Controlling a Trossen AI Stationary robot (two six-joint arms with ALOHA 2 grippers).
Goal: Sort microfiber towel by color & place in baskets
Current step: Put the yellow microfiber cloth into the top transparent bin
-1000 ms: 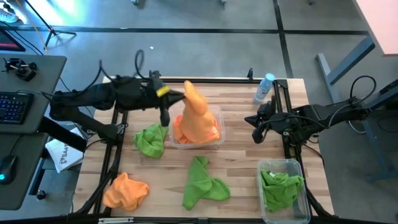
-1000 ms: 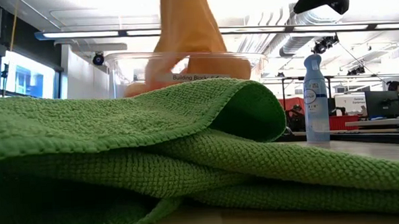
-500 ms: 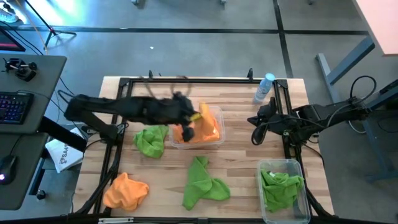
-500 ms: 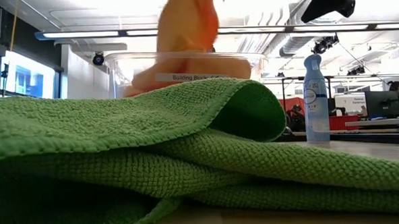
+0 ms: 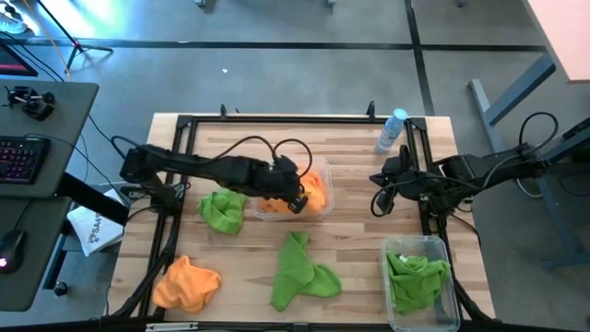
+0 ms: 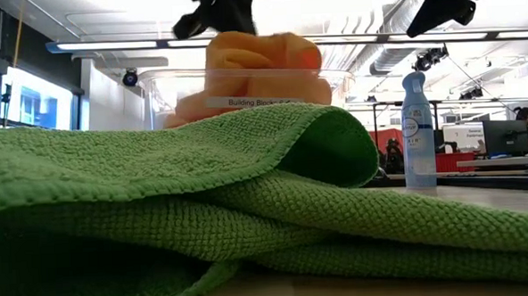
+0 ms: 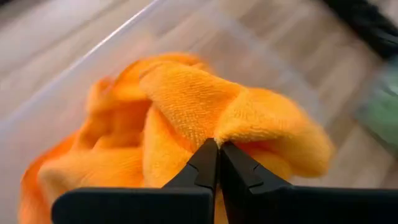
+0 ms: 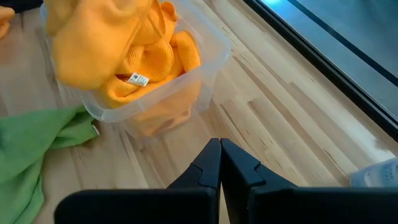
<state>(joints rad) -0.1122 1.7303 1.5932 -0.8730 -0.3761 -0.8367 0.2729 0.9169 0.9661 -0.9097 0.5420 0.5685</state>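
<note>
Now I hold the left gripper [image 7: 217, 152] pinched shut on an orange towel [image 7: 205, 118], bin [image 5: 324, 205] directly below for release.

Setting: robotics lab in an open-plan office hall. Evidence: wooden desk [image 5: 350, 240] fitted with a black metal frame [image 5: 277, 119]; adjoining grey workstation with keyboard [image 5: 20, 159] and mouse [image 5: 9, 249]; grey concrete floor [image 5: 304, 74]; exposed ceiling ducts [image 6: 394, 57] and strip lights [image 6: 108, 45]; monitors [image 6: 505, 137] and a seated person [image 6: 523, 119] in the background.
</note>
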